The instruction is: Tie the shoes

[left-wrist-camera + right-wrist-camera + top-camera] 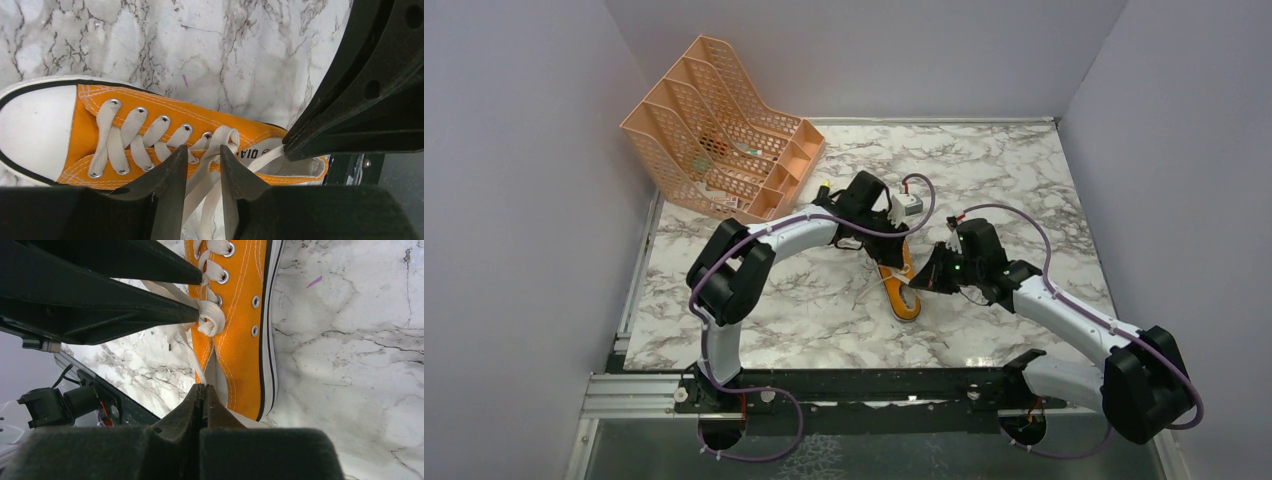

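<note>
A white marble-patterned table (1024,180) fills the overhead view, enclosed by pale grey walls (514,200). A peach mesh file rack (724,130) sits at the upper left of the frame. Two white-and-black arms (774,240) curve in from the bottom edge and meet near the centre. There the orange sneaker (904,292) lies on its sole on the table, between the two grippers. The left gripper (202,150) has its jaws parted, and the white laces (212,145) run through the gap near the top eyelets. The right gripper (202,386) is pinched closed on one lace strand beside the shoe's opening.
</note>
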Tool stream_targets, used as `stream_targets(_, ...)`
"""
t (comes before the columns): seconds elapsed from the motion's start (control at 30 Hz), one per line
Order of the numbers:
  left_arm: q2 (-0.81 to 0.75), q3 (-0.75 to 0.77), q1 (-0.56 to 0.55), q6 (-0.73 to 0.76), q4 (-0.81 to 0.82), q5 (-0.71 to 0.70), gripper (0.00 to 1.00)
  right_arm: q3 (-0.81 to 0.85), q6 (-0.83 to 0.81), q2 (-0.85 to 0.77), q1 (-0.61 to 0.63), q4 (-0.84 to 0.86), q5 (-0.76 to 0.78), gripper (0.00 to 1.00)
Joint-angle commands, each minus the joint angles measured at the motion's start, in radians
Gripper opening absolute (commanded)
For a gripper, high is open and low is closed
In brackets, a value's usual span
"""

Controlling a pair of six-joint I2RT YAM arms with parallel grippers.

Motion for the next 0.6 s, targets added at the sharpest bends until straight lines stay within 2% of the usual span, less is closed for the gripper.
stream_targets(0.0, -0.035, -0.031, -0.004, 0.032, -0.005, 0.080, 0.32, 0.011, -0.019, -0.015, 0.008, -0.015, 0.000, 0.00)
stream_targets(0.13, -0.031, -0.037, -0.008, 0.019, 0.007, 0.068, 0.31, 0.005, -0.015, -0.011, 0.008, -0.004, -0.010, 0.01)
stream_targets(0.33, -0.019, -0.035, -0.013, -0.014, 0.040, 0.087, 0.23, 0.004, -0.008, 0.000, 0.008, 0.015, -0.019, 0.01)
stream_targets(0.57, -0.009, -0.025, -0.026, -0.019, 0.042, 0.087, 0.24, 0.001, -0.001, 0.010, 0.008, 0.030, -0.026, 0.01)
